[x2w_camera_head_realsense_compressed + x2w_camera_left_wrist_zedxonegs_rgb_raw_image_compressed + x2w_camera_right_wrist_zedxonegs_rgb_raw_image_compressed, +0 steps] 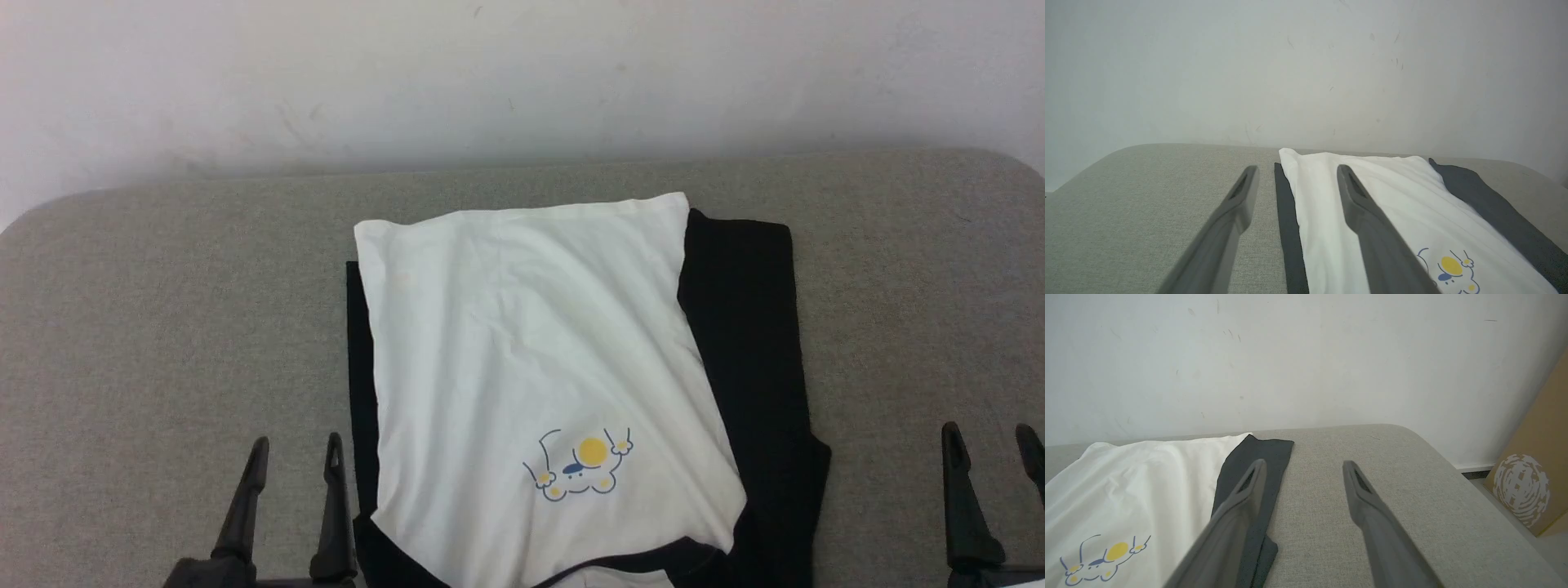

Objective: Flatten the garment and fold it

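Head view: garment (531, 343) lengthwise toward wall (522, 73), neckband (653, 562) near; left gripper (296, 441), right gripper (987, 428) wide, empty.

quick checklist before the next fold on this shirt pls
1. Left gripper open and empty: ok.
2. Right gripper open and empty, over bare table, apart from the cloth: ok.
3. Garment lying flat: ok, with only faint creases in the white body.
4. Sides even: not ok. The black right sleeve shows as a wide band, the black left sleeve as a thin strip.
5. Whole garment on the table: cannot tell, because the neckband end runs off the bottom of the head view.
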